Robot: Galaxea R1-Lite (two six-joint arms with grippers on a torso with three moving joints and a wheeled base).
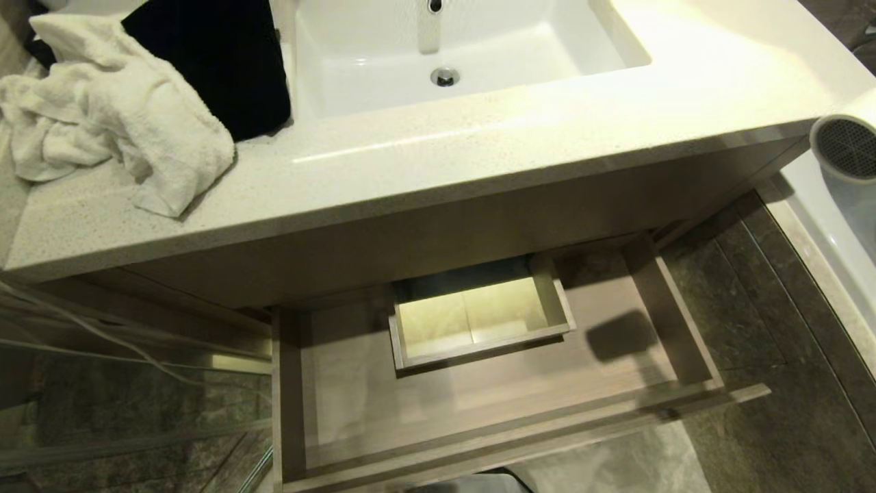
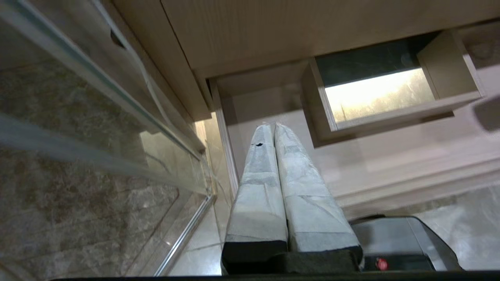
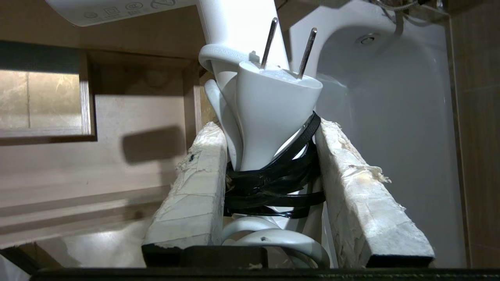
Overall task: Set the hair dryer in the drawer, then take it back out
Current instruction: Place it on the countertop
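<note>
The drawer [image 1: 479,411] stands pulled open below the vanity, empty, with a boxed cutout [image 1: 479,318] at its middle back. The white hair dryer [image 1: 845,147] shows only its dark mesh grille at the head view's right edge, above and right of the drawer. In the right wrist view my right gripper [image 3: 268,127] is shut on the hair dryer's [image 3: 242,23] handle and bundled cord, the plug [image 3: 273,113] sticking up between the fingers, with black ties round the bundle. My left gripper [image 2: 270,125] is shut and empty, hanging near the drawer's [image 2: 390,156] left front corner.
A white towel [image 1: 116,116] and a black cloth [image 1: 219,61] lie on the counter left of the sink [image 1: 602,41]. A white bathtub [image 1: 835,226] borders the right side. A glass door [image 2: 97,117] stands to the left. The robot base [image 2: 402,242] sits before the drawer.
</note>
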